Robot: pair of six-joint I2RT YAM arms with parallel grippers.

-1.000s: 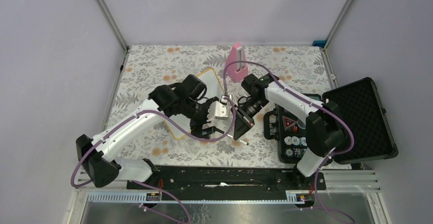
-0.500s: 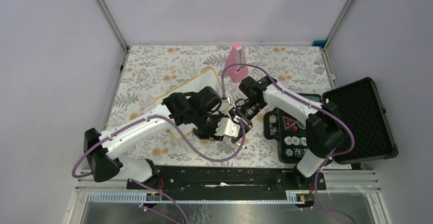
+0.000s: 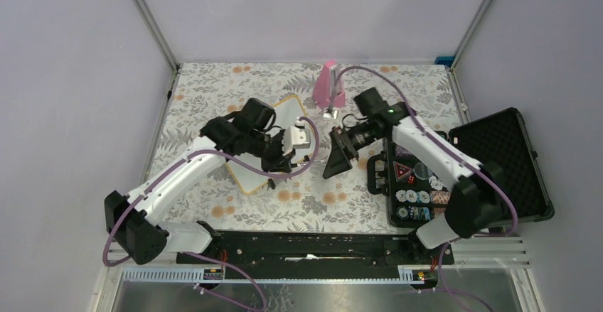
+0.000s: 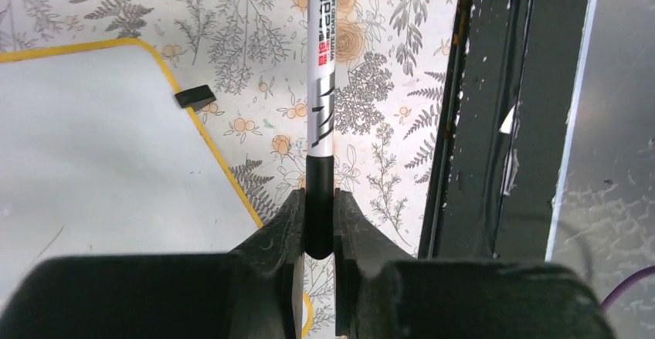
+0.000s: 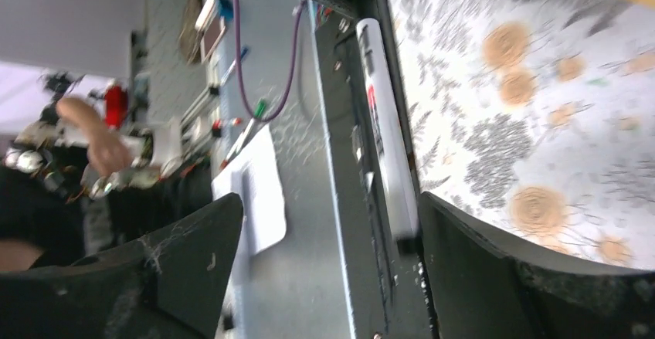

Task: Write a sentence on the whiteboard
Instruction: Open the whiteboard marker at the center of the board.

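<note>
Found the left hand (image 4: 319,204) clamped on the marker (image 4: 321,100), the right hand (image 5: 332,208) apart and empty, the board (image 4: 93,146) blank where visible; judged the sentence not yet begun

A robotics lab cell: left arm (image 3: 174,177) and right arm (image 3: 427,145) bolted to a rail (image 3: 320,244) at a cloth-covered worktop (image 3: 213,88). Metal posts (image 3: 148,20) and plain walls (image 3: 71,77) box it in. Beyond, blurred, are cables (image 5: 255,53) and a person (image 5: 89,138).

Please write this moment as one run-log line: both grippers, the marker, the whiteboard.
left gripper: shut on marker | right gripper: open | whiteboard: lying on table, visible part blank | writing: not started
</note>
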